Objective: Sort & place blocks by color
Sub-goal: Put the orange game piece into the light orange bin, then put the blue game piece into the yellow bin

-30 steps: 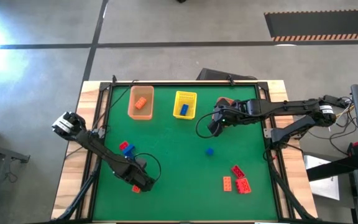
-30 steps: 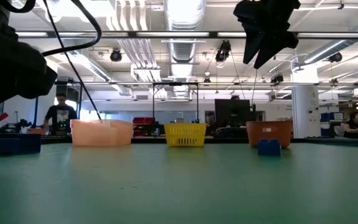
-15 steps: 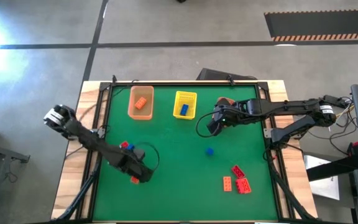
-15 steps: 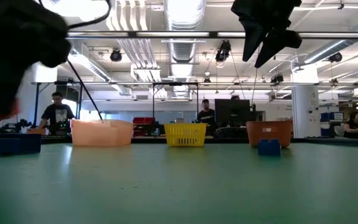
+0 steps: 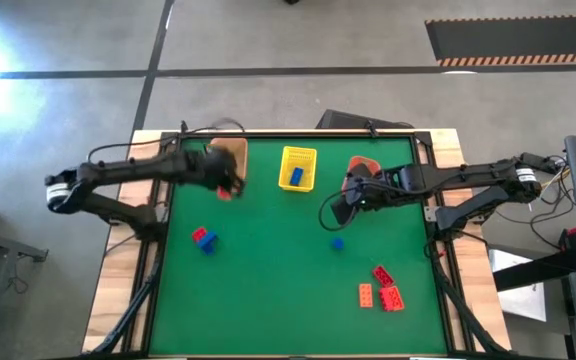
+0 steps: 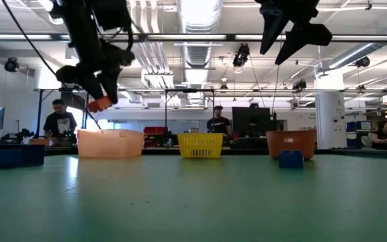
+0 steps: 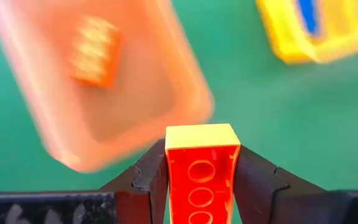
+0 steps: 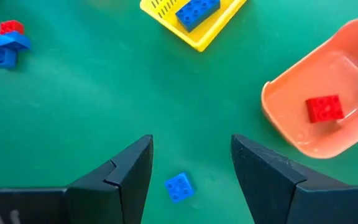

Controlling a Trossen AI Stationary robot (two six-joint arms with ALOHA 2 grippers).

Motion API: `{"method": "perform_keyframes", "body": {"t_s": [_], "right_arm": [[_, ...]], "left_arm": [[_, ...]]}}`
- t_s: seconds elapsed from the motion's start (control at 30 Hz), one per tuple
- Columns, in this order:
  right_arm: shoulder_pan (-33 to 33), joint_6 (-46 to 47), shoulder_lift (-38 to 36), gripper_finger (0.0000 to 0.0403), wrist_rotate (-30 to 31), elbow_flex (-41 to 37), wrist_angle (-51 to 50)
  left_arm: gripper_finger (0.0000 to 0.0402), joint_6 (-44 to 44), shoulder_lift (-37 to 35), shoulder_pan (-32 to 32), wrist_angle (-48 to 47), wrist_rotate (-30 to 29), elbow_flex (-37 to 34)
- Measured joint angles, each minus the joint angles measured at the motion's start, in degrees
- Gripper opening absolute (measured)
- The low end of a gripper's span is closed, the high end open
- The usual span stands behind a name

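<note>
My left gripper (image 7: 202,186) is shut on an orange-red brick (image 7: 202,177) and hovers in the air (image 6: 99,103) just beside the pale orange basket (image 5: 226,157), which holds one orange brick (image 7: 95,50). My right gripper (image 8: 191,165) is open and high above a lone blue brick (image 8: 179,186) lying flat on the mat (image 5: 337,243). The yellow basket (image 5: 298,167) holds a blue brick (image 8: 197,9). The red-orange basket (image 8: 328,118) holds a red brick (image 8: 324,107). My left gripper pinches the orange-red brick between its two fingers (image 7: 151,177), one on each long side wall (image 7: 174,180). The brick's hollow underside faces the wrist camera and its free end sticks out past the fingertips. The fingers point down and the brick is lifted clear of the table (image 6: 99,103).
A red and a blue brick lie together at mid-left (image 5: 204,240). A cluster of red and orange bricks sits near the right near corner (image 5: 383,290). The three baskets line the far edge; the green mat (image 5: 268,270) between them and the bricks is open.
My left gripper has risen from the near-left part of the table and swung toward the far edge, carrying the orange-red brick up to the pale orange basket. My right gripper has shifted slightly toward the near edge, over the blue brick.
</note>
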Motion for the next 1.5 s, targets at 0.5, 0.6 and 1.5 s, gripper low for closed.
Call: {"method": "perform_keyframes", "body": {"t_s": [0.5, 0.6, 1.5], "right_arm": [[0.67, 5.53, 0.0, 0.0205, 1.08, 0.0, 1.61], [0.67, 6.37, 0.0, 0.0205, 1.08, -0.02, 1.61], [1.15, 30.22, 0.04, 0.0205, -11.45, -0.07, 1.57]], "left_arm": [[0.0132, 19.2, 6.57, 25.75, 7.84, 2.43, -0.06], [0.0179, 19.61, 7.4, 25.68, 8.35, 1.91, -0.06], [0.024, 20.58, -10.61, 19.33, 12.85, 2.86, -0.06]]}}
